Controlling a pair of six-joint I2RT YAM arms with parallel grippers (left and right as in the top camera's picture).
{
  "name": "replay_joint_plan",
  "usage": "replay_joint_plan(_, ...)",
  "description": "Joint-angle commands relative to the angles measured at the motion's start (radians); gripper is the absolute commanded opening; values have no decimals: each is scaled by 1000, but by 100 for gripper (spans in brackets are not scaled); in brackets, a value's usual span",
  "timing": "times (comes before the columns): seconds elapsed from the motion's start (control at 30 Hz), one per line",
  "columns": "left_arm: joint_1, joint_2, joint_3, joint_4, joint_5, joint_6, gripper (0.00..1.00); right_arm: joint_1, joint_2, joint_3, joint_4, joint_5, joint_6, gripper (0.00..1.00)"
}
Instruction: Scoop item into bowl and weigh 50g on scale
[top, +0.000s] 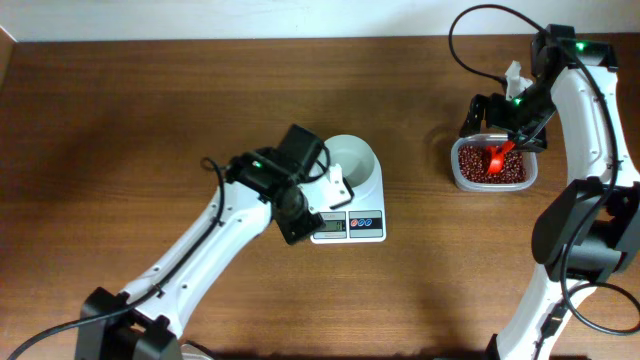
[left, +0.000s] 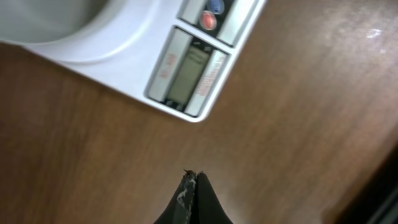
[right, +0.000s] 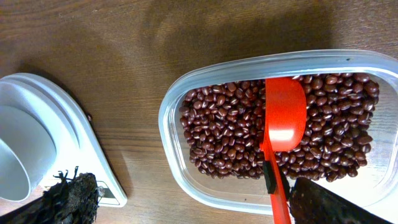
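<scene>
- Your left gripper (left: 192, 179): fingers pinched shut on nothing, tips over the bare brown wooden table (left: 311, 124), just short of the grey LCD display (left: 186, 74) on the flat white digital scale (left: 124, 68). It looks parked off the platform so it adds no weight.
- The round red button (left: 208, 20) and the round blue button (left: 214, 5) sit beyond the display from those tips.
- The small round white bowl (top: 352, 160) sits on the scale, past the left fingers. No beans show in it, so I'd say the weighing hasn't begun.
- Your right gripper (right: 186, 183): fingers spread wide, gripping nothing, over the near edge of the clear rounded-rectangle plastic tub (right: 169, 134).
- The small dark reddish-brown beans (right: 217, 130) fill the tub, between and ahead of the right fingers.
- The red plastic scoop (right: 285, 118) lies on the beans with its cup away from the fingers. Its handle runs back toward the wrist, close beside one finger (right: 329, 205). I can't tell whether they touch.
- The wide stance looks meant to straddle that handle.
- The handle sits off-centre in the gap. Centre on it before closing, or one finger may shove the scoop sideways.
</scene>
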Motion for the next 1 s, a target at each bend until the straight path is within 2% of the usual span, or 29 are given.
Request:
replay_joint_plan(0.0,-42,5,10,-51,-18,-125,0,3,4,17,1,-12,6,99)
replay_joint_plan(0.03,-45,5,8,-60,-18,-217,0,3,4,17,1,-12,6,99)
replay_joint_plan(0.1,-45,5,6,-59,-18,-283,0,3,4,17,1,-12,6,99)
replay_joint_plan(0.13,-45,5,3,-59,-18,-364,0,3,4,17,1,-12,6,99)
replay_joint_plan(0.2,-45,5,-9,-56,-54,-611,0,3,4,17,1,-12,6,99)
replay_joint_plan(0.23,-45,5,-15,-53,-128,-788,0,3,4,17,1,-12,6,99)
replay_joint_plan(0.27,-45,5,-16,-53,-159,-872,0,3,4,17,1,-12,6,99)
replay_joint_plan(0.33,-47,5,-16,-46,-167,-887,0,3,4,17,1,-12,6,99)
replay_joint_plan(0.43,-66,-18,-16,-37,-235,-1014,0,3,4,17,1,-12,6,99)
replay_joint_plan(0.6,-138,-36,-19,-12,-235,-1005,0,3,4,17,1,-12,6,99)
replay_joint_plan(0.63,-159,-36,-20,-12,-235,-1005,34,3,4,17,1,-12,6,99)
replay_joint_plan(0.67,-174,-36,-22,-12,-235,-1005,55,3,4,17,1,-12,6,99)
replay_joint_plan(0.73,-197,-36,-23,-16,-235,-1005,63,3,4,17,1,-12,6,99)
replay_joint_plan(0.77,-204,-36,-24,-21,-235,-1005,75,3,4,17,1,-12,6,99)
replay_joint_plan(0.8,-209,-36,-26,-31,-235,-1005,99,3,4,17,1,-12,6,99)
replay_joint_plan(0.97,-209,-36,-26,-41,-235,-1006,99,3,4,17,1,-12,6,99)
